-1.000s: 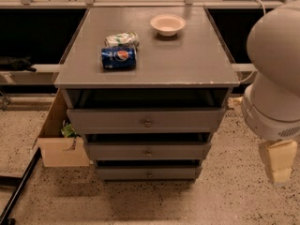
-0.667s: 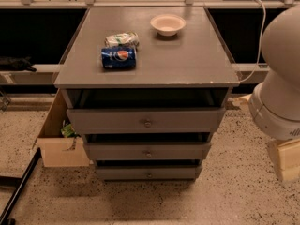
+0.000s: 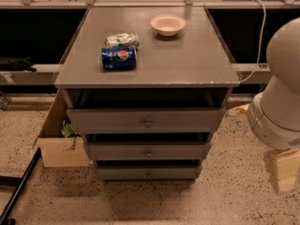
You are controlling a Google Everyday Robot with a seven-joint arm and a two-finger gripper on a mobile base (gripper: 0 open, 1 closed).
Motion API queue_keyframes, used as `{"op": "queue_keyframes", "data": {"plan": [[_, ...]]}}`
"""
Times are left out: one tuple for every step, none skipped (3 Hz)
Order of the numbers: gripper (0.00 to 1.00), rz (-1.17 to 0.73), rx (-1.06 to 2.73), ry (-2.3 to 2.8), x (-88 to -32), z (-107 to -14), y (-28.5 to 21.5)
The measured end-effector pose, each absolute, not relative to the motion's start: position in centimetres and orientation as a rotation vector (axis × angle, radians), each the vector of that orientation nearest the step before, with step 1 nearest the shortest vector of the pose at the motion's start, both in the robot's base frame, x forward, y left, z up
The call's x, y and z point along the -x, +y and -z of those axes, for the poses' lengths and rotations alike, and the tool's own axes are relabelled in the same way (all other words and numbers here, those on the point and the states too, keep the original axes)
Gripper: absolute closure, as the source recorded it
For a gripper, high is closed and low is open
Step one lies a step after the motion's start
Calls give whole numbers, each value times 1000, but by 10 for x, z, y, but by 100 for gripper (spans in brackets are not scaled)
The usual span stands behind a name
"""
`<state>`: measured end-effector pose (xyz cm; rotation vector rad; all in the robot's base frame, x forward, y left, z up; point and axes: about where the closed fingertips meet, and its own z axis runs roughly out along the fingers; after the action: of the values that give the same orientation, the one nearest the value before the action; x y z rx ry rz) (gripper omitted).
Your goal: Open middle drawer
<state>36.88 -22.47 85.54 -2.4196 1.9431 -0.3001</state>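
Observation:
The grey cabinet has three drawer fronts. The middle drawer (image 3: 147, 151) is the second one, flat-fronted with a small round metal knob (image 3: 148, 153) at its centre, and it sits flush between the taller top drawer (image 3: 145, 121) and the short bottom drawer (image 3: 149, 173). My gripper (image 3: 281, 170) hangs at the right edge of the view, below the large white arm housing (image 3: 276, 102). It is to the right of the cabinet, about level with the lower drawers, apart from them and holding nothing that I can see.
On the cabinet top (image 3: 187, 64) lie a blue soda can (image 3: 118, 57), a crumpled packet (image 3: 122, 39) and a white bowl (image 3: 168, 24). An open cardboard box (image 3: 58, 139) stands on the speckled floor left of the cabinet. A dark bar (image 3: 16, 191) lies at the lower left.
The white arm housing has shifted a little to the right, and the gripper hangs slightly lower. The drawers and the things on top have not moved.

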Motion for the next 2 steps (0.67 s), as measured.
{"op": "queue_keyframes", "data": {"plan": [[0, 115, 2544, 1923, -360, -809, -212], [0, 36, 2592, 1934, -361, -796, -183]]}}
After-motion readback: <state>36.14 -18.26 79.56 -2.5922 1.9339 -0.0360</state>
